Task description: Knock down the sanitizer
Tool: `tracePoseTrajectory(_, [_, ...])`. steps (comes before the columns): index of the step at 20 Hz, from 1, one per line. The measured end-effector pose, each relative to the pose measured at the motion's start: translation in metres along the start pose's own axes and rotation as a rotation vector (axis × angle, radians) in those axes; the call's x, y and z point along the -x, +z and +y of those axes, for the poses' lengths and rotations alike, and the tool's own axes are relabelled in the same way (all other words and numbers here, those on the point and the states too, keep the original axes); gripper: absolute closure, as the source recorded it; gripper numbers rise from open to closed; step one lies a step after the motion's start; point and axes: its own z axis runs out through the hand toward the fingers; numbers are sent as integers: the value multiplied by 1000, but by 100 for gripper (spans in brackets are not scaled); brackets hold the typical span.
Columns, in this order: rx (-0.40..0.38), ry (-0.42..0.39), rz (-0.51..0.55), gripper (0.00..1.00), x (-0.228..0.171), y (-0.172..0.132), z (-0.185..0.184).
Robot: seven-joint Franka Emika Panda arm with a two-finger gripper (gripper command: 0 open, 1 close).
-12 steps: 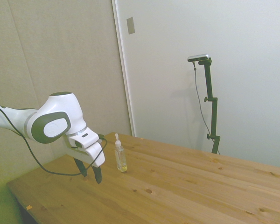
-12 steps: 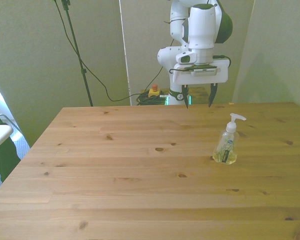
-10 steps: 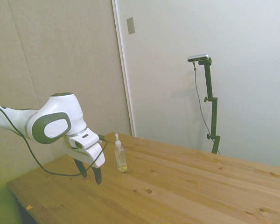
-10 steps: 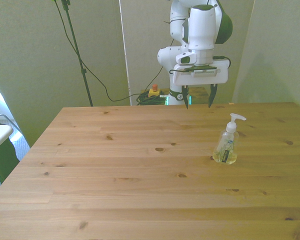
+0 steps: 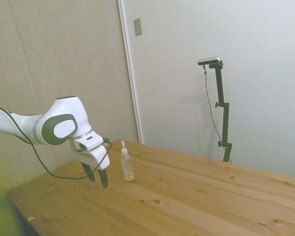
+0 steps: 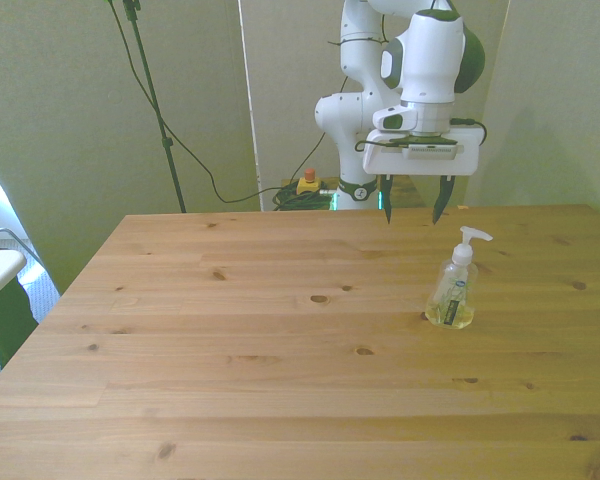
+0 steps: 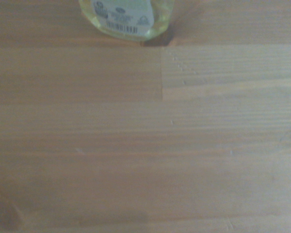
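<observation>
Side view: the white arm reaches in over the wooden table (image 5: 187, 196), and the gripper (image 5: 97, 176) hangs just above the boards with its 2 dark fingers (image 5: 104, 179) pointing down and spread apart, holding nothing. The sanitizer (image 5: 126, 166) stands upright just beside the gripper, apart from it, its thin white nozzle up and a little yellowish liquid pooled at the bottom.

Front view: the gripper (image 6: 413, 202) hovers over the table's far edge, fingers parted with a clear gap between them. The sanitizer (image 6: 454, 286) stands upright toward the front view's right, nearer the camera than the gripper and a little further right, not touching either finger. Its white pump spout points to the front view's right, and a label shows on the clear body. The table (image 6: 230, 350) is plain wood with scattered knots.

Wrist view: only the base of the sanitizer (image 7: 128, 19) shows at the picture's edge, with yellowish liquid and a white label bearing a barcode, standing on the wood planks (image 7: 145, 145).
</observation>
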Motion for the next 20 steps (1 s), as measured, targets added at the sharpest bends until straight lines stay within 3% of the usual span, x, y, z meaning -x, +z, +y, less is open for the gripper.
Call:
tracePoseTrajectory(9, [16, 67, 32, 100, -22, 28, -48])
tracePoseTrajectory(20, [16, 88, 37, 100, -38, 46, -88])
